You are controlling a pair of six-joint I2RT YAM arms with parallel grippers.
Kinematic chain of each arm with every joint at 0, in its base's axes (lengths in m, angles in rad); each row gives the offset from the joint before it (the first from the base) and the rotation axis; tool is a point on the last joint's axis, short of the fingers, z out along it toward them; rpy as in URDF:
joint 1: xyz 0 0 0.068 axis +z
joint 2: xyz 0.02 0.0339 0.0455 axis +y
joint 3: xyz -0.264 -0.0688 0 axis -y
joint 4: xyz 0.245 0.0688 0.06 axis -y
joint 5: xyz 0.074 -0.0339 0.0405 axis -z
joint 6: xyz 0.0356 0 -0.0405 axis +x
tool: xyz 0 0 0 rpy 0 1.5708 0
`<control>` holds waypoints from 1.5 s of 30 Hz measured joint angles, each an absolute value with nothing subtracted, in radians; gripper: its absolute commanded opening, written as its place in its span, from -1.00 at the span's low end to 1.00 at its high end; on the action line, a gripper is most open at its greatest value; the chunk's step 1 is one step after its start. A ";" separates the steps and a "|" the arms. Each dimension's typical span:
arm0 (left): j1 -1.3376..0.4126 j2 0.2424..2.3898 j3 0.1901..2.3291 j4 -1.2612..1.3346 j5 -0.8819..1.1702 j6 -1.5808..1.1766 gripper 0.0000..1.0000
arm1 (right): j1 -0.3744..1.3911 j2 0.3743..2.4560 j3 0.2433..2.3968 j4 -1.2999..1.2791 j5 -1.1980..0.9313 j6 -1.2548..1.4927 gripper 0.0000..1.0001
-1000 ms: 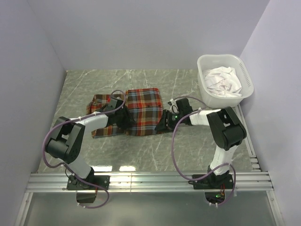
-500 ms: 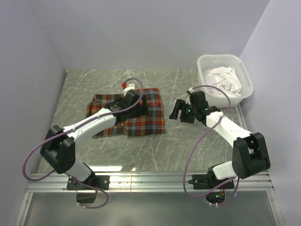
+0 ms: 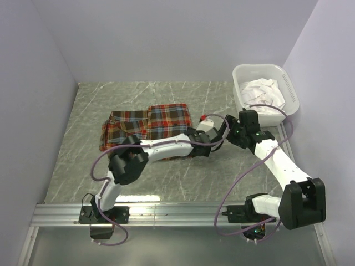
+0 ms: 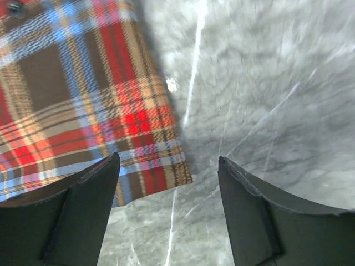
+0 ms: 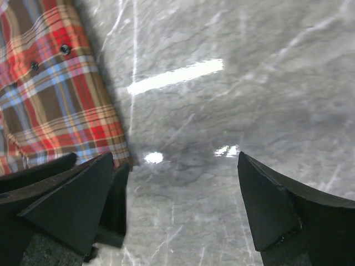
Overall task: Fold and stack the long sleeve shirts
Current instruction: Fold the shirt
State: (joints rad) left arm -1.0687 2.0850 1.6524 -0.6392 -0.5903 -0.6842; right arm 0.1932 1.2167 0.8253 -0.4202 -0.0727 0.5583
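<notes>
Folding red, orange, teal and brown plaid cloth shirt (image 3: 150, 123), lying centre-left, long axis running left-right | hovering left gripper (image 4: 167, 160) spread, empty, over shirt's near right corner, sitting nearer | holding right gripper (image 5: 175, 158) spread wide, empty, just right of shirt | since earlier frame: swinging left gripper rightward across shirt, closing in beside right gripper

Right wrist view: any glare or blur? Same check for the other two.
Right wrist: bright glare streak on the marble table, plus two small hotspots; plaid shirt sharp, buttons legible; right end effector dark and soft-edged. Left wrist: no strong glare, shirt edge throws a soft shadow on the marble. Top external: even light, sharp, one pale reflection at the table's near edge.
</notes>
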 measured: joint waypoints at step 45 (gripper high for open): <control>-1.093 1.885 1.459 -0.622 -0.482 -0.727 -0.99 | 0.272 1.825 0.752 0.474 -0.635 1.036 0.86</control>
